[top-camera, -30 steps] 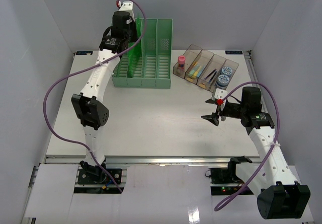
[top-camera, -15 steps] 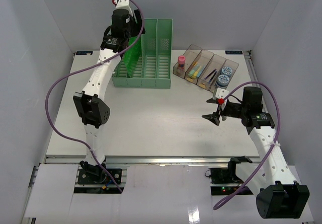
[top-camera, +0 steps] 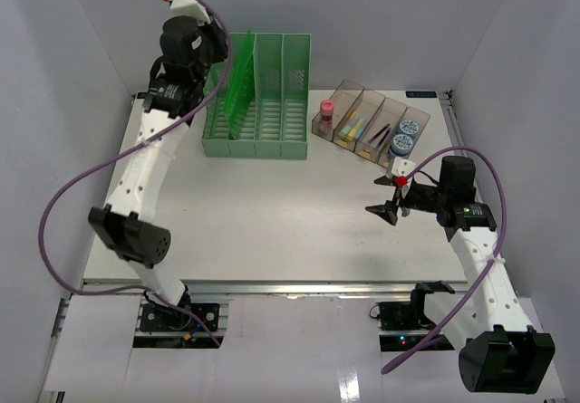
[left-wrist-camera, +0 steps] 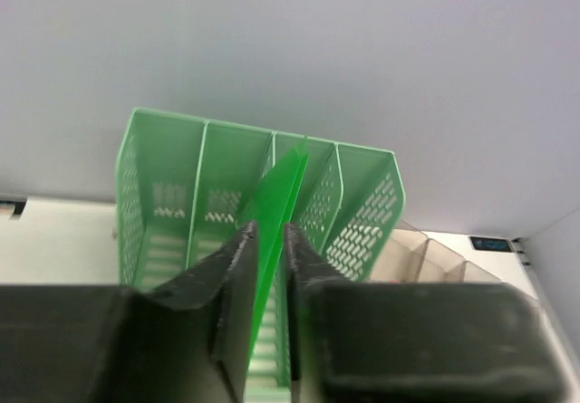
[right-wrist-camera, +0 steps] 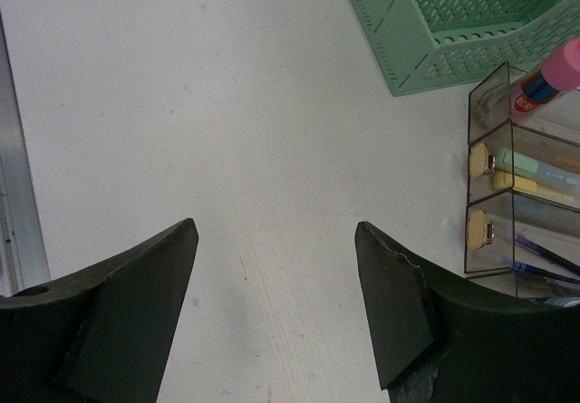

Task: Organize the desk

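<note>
while the left claw (left-wrist-camera: 268, 235) is nearly shut and empty, clear of a thin green sheet (left-wrist-camera: 279, 186), that sheet stands tilted among the dividers of the green slotted rack (top-camera: 258, 122); which slot it is in cannot be told. the rack sits at the far side of the white bench (top-camera: 272, 213). the right claw (top-camera: 388, 195) hangs wide and empty above the bench's right part, near a clear divided tray (top-camera: 372, 127) holding a pink-capped bottle (top-camera: 326, 110).

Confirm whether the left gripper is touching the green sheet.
Not touching. The left wrist view shows the left gripper with both fingers nearly shut on nothing, the green sheet standing in the rack beyond them.
</note>
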{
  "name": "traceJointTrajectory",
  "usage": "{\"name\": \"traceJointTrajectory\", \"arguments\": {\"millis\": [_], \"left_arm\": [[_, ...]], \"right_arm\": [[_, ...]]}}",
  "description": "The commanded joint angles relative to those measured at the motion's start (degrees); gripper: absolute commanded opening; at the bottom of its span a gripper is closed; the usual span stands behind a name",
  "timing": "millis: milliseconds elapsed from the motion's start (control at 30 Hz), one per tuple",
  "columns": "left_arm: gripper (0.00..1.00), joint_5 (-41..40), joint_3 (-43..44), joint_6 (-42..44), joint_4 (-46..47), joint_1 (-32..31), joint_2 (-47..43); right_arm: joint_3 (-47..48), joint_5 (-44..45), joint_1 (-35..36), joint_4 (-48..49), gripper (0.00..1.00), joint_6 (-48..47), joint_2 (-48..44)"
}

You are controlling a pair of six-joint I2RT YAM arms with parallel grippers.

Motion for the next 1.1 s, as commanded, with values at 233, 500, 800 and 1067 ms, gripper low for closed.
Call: {"name": "traceJointTrajectory", "arguments": {"millis": [233,500,800,1067], "left_arm": [[0.0,-5.6,-40.8,-14.2,-11.6,1.1,-36.9],[0.0,4.9,-59.3,-18.4,-11.6,1.3,-46.1],[0.66,18.6,-77.0,0.3,22.3,1.4,-45.8],[0.73,17.6,-76.9,9.5,42.3,1.5,-32.1]], "right_arm": [[-0.3,-2.5,-0.7,-1.0,0.77,-0.6,0.1],[-0.3,-3.1,-0.8,-1.0,0.77,-0.5,0.3],[-0.2,-3.3,-0.8,-1.6,0.77,-0.9,0.7],[-0.3,-3.2,-0.8,-1.9,0.77,-1.6,1.1]]}}
